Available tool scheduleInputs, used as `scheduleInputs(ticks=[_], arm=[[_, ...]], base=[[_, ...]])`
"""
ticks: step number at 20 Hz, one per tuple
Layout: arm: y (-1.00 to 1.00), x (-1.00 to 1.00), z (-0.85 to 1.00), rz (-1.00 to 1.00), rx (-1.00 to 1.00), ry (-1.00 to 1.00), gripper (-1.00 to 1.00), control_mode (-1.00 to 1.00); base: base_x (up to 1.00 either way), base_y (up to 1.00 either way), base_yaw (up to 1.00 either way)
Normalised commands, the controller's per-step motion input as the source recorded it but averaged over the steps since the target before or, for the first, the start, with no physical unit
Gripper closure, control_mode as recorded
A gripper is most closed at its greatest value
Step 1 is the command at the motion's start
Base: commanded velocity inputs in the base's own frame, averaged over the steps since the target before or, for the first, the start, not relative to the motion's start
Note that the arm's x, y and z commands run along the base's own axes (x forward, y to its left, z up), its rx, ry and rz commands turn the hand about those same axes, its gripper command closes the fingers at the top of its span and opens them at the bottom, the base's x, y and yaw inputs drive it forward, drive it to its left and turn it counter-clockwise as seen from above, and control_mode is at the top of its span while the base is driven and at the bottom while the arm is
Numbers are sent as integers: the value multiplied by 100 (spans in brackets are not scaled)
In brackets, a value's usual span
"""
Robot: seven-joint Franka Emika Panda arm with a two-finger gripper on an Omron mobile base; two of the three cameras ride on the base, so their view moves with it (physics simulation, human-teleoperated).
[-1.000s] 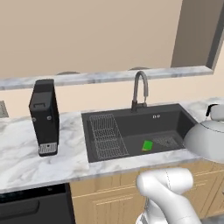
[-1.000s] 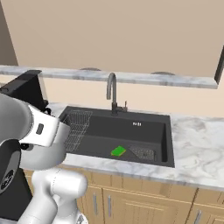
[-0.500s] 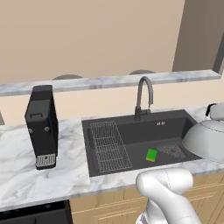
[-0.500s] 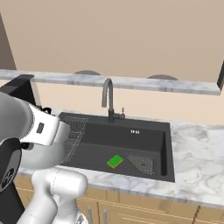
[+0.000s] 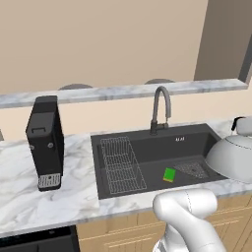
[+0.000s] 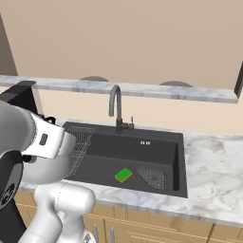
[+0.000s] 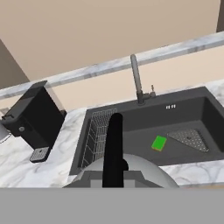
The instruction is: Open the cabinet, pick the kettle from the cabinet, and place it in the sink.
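The silvery dome-shaped kettle hangs at the right edge of the left base view, above the counter beside the sink's right end. In the hand view its dome lies just below the camera, and my gripper is shut on its black handle. The dark grey sink lies ahead, with a wire rack in its left half and a gooseneck faucet behind it. The right base view has the sink at its centre. The wooden cabinet under the counter is in view in both base views.
A green sponge lies on the sink floor next to a drain grid. A black coffee machine stands on the marble counter left of the sink. A raised marble ledge runs behind the faucet.
The whole scene has shifted in both base views, so the camera has moved closer to the counter. The kettle keeps its place at the right edge of the left base view.
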Motion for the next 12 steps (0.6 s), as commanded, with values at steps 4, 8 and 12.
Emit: scheduleInputs(ticks=[4, 8, 12], arm=[[-23, 24, -1, 0, 0, 5, 100, -100], [-33, 23, -5, 0, 0, 4, 100, -100], [-30, 21, -14, 0, 0, 2, 100, -100]], base=[[7, -9, 0], [0, 0, 0], [0, 0, 0]])
